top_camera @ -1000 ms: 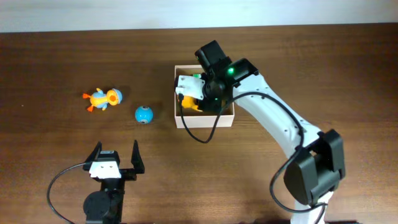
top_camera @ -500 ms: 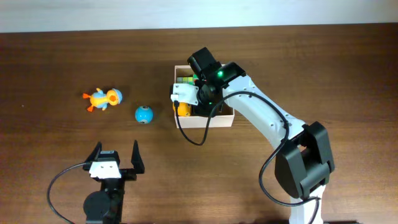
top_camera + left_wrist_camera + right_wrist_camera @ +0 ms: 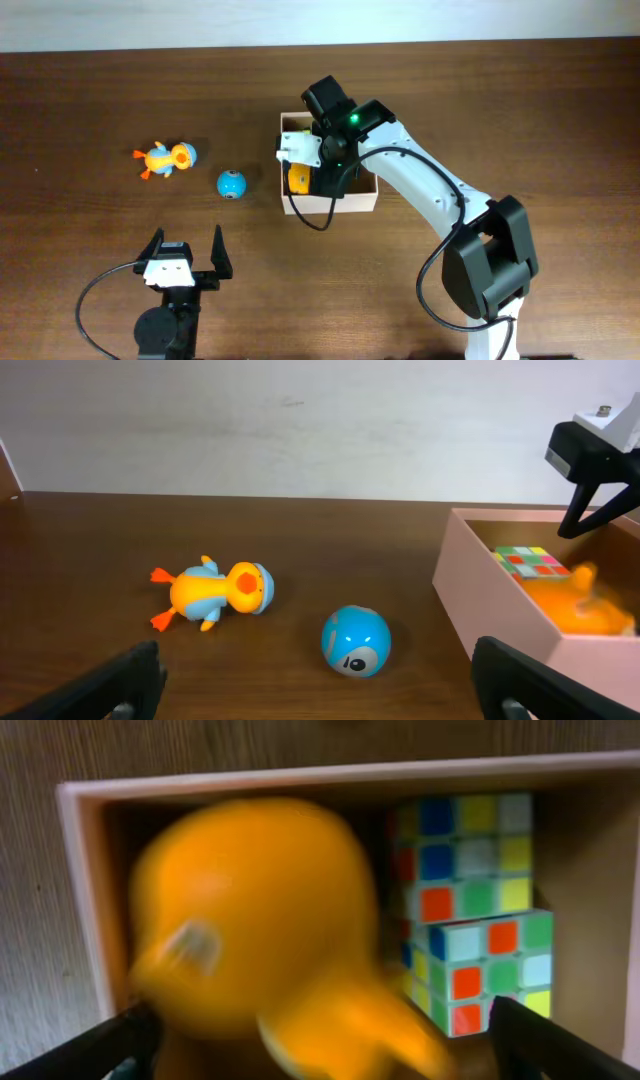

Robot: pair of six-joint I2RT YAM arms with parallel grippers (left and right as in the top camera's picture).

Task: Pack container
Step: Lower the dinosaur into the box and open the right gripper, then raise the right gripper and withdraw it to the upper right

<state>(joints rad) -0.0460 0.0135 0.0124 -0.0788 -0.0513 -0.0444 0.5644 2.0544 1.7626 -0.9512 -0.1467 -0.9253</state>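
The right hand [image 3: 322,1038] has just sprung wide and holds nothing; its orange toy [image 3: 250,930] drops into the container [image 3: 350,204] on the desk [image 3: 520,110], beside the cube [image 3: 470,910]. The duck [image 3: 166,159] and ball [image 3: 231,184] still lie outside; the left hand [image 3: 186,255] waits open, empty.

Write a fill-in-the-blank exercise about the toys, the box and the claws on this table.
1. Inside the container, beside the orange toy, sits a multicoloured puzzle ____.
2. The ball out on the table is ____ in colour.
3. That ball lies between the container and a toy ____.
4. The left claw holds nothing, and its jaws stand ____.

Missing words: cube; blue; duck; open.
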